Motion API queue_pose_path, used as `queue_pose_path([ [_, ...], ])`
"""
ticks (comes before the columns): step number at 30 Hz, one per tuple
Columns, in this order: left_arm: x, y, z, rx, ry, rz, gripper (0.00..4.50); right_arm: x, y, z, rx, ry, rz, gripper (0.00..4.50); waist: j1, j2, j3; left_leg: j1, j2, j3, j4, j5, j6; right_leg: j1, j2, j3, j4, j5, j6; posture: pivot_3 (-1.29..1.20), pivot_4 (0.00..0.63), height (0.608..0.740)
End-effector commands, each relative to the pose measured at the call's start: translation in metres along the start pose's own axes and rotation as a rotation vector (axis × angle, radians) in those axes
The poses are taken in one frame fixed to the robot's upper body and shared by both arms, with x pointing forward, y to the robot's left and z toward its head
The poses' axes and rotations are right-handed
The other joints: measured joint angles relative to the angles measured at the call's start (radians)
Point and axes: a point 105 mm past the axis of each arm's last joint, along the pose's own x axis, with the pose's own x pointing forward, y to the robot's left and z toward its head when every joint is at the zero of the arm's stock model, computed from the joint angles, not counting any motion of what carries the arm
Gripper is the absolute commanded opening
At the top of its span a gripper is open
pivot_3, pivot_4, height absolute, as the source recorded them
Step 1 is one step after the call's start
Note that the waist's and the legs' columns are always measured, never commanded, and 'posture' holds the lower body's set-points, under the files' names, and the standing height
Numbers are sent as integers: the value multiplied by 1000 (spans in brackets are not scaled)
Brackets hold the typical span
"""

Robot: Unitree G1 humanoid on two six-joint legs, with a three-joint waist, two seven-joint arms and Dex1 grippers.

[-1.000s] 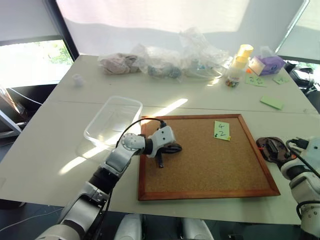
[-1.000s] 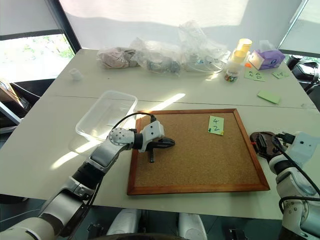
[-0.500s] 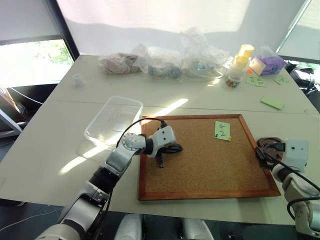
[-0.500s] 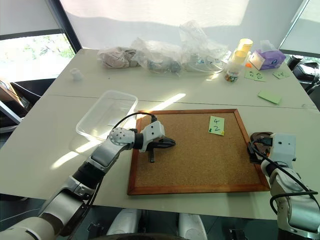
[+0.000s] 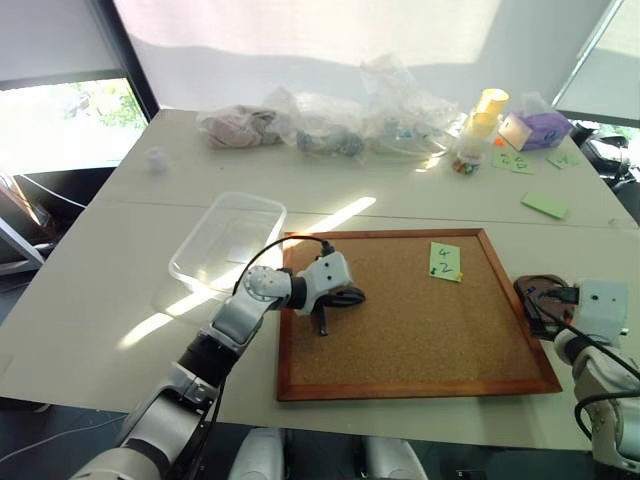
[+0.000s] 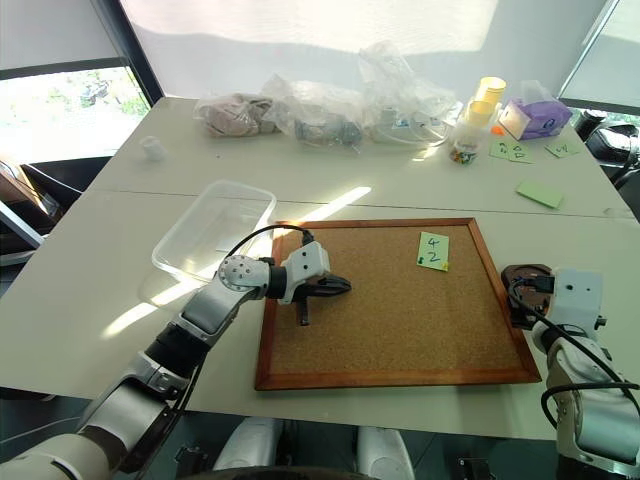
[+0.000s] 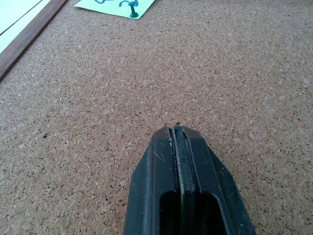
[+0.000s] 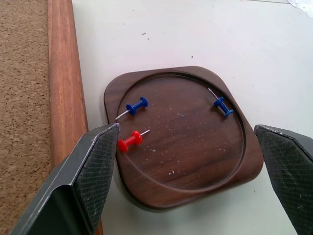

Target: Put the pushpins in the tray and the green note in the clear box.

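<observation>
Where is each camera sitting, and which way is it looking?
Left eye and right eye views: on the head, looking forward and down at the table and cork board; both arms show.
Left wrist view: on the left wrist, looking along the shut left gripper across the cork toward the green note.
Right wrist view: on the right wrist, looking down between the open right gripper fingers at the tray holding three pushpins.
Shared: head and left wrist views both show the green note.

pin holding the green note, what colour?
Green pin, on the green note; left wrist view shows it best.
</observation>
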Motion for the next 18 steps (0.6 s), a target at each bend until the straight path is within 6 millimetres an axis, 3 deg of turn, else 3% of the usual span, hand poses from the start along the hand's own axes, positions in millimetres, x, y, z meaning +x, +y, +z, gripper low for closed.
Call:
queue_pose_path([
  [1, 1, -9, -26, -49, 94, -29, 0, -5, -7, 17, -1, -85, -26, 4477, 0, 0, 0, 0, 0, 0, 0, 0, 0, 0, 0, 0, 0, 0, 0, 0, 150, 740],
  [5, 1, -10, -26, -51, 94, -29, 0, -11, 19, 34, 68, -178, 121, 4477, 0, 0, 0, 0, 0, 0, 0, 0, 0, 0, 0, 0, 0, 0, 0, 0, 150, 740],
  [11, 0, -11, -26, -51, 93, -35, 0, -17, 62, 40, 134, -195, 343, 4477, 0, 0, 0, 0, 0, 0, 0, 0, 0, 0, 0, 0, 0, 0, 0, 0, 150, 740],
  [18, -2, -11, -27, -50, 96, -30, 0, -5, 98, 40, 144, -181, 460, 4477, -2, 0, 0, -1, 0, 0, -1, 0, 0, -1, -1, 0, -1, 0, 0, 0, 150, 740],
])
